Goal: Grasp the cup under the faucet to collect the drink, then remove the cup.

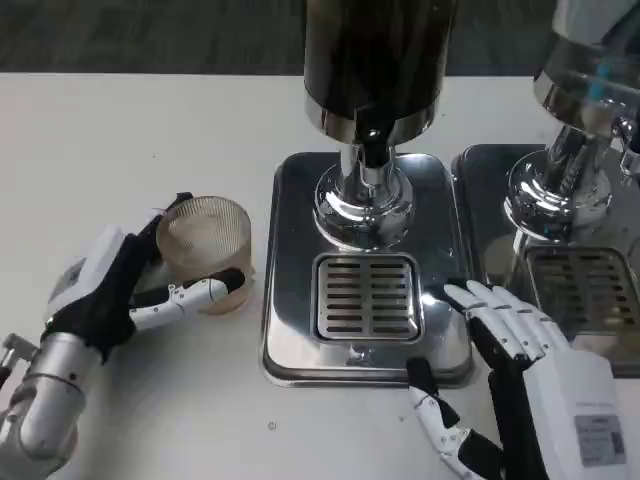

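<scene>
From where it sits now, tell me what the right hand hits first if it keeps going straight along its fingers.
Probably the drink dispenser's metal stand: the right hand points up-left across the steel drip tray; its height above the tray is unclear.

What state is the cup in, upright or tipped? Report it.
Upright. The cup stands on the white table with its open mouth facing up, the left hand open around it, left of the drip tray.

left robot hand (120, 290) is open around a cup (207, 250); right robot hand (520, 350) hovers, fingers spread.
</scene>
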{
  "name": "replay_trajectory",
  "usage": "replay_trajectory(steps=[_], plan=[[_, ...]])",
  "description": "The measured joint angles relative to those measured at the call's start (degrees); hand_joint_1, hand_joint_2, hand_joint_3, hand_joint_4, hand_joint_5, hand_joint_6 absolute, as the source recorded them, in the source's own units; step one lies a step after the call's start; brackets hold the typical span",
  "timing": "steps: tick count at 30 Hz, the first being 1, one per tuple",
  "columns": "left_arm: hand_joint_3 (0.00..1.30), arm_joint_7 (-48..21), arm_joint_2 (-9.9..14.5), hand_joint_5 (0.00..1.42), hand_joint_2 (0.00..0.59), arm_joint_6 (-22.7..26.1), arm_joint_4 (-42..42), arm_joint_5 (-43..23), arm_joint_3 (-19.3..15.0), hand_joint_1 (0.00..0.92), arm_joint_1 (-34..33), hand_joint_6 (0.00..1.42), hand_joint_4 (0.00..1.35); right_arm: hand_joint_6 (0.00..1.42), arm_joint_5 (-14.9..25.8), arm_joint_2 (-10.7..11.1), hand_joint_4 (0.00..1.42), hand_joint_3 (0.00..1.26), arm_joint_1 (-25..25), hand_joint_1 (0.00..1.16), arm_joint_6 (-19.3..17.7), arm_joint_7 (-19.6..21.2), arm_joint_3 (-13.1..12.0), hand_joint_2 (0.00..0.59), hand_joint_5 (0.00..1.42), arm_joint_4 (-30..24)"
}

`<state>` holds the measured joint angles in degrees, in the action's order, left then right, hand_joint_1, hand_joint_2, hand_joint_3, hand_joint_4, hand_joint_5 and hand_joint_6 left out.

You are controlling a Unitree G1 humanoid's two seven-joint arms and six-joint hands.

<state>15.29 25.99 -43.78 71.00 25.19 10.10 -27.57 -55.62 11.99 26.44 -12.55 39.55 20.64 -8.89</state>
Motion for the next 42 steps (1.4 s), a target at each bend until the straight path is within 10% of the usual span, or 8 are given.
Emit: replay_trajectory(steps=[19, 28, 42], plan=[[0.20, 2.2, -1.3, 0.44, 0.089, 1.1, 0.3, 0.0, 0.4, 0.395, -0.5, 0.39, 0.25, 0.28, 1.4, 0.2, 0.27, 0.34, 0.6, 0.42, 0.1, -0.1, 0.0, 0.429, 0.25, 0.0], [0.38, 4.7, -1.5, 0.68, 0.119, 0.7, 0.3, 0.1, 1.6, 0.388, -0.4, 0.84, 0.44, 0.28, 2.1, 0.2, 0.27, 0.34, 0.6, 0.42, 0.1, -0.3, 0.0, 0.429, 0.25, 0.0], [0.51, 6.9, -1.9, 0.88, 0.141, -1.4, 0.0, 0.1, 2.1, 0.402, 0.0, 1.08, 0.60, 0.29, 3.0, 0.1, 0.28, 0.34, 0.7, 0.42, 0.1, -0.3, 0.1, 0.429, 0.25, 0.0]])
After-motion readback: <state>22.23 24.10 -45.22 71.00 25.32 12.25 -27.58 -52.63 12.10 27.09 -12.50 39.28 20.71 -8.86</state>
